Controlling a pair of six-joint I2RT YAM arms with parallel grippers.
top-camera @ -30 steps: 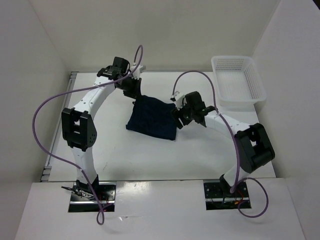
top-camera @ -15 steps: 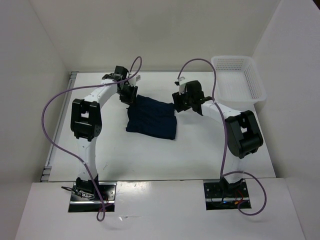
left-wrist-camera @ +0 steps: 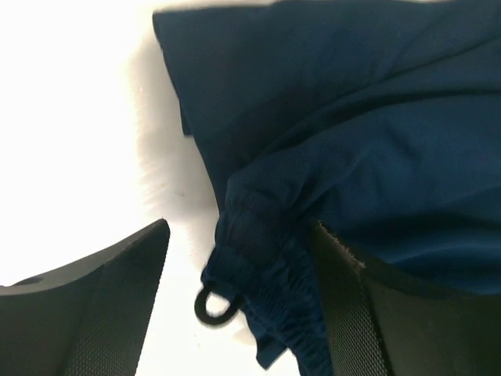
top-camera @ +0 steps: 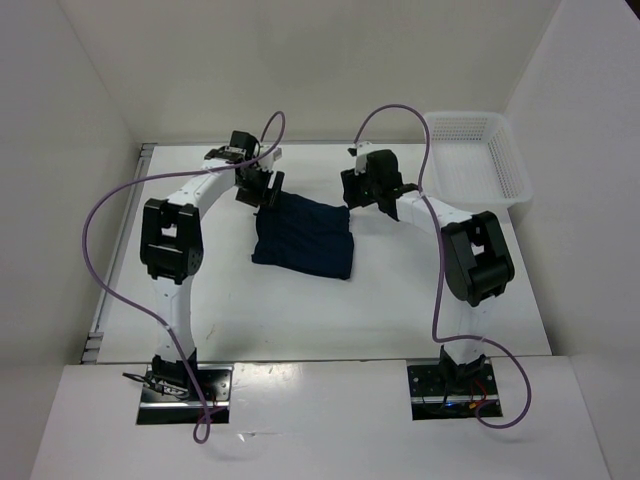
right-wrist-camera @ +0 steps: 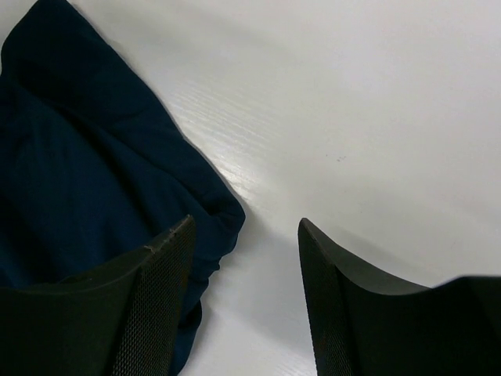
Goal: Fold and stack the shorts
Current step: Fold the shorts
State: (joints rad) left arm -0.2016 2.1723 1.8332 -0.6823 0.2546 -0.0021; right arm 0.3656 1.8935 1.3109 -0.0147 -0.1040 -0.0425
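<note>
The left claw (left-wrist-camera: 241, 235) is held spread, with the gathered waistband of the shorts (top-camera: 305, 235) between its fingers. The right claw (right-wrist-camera: 246, 227) is spread over the surface (top-camera: 300, 310) beside a fabric corner. The shorts are laid well left of the basket (top-camera: 470, 160).

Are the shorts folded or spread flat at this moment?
Folded. The shorts lie as a compact rectangle, and the left wrist view shows one layer doubled over another.
</note>
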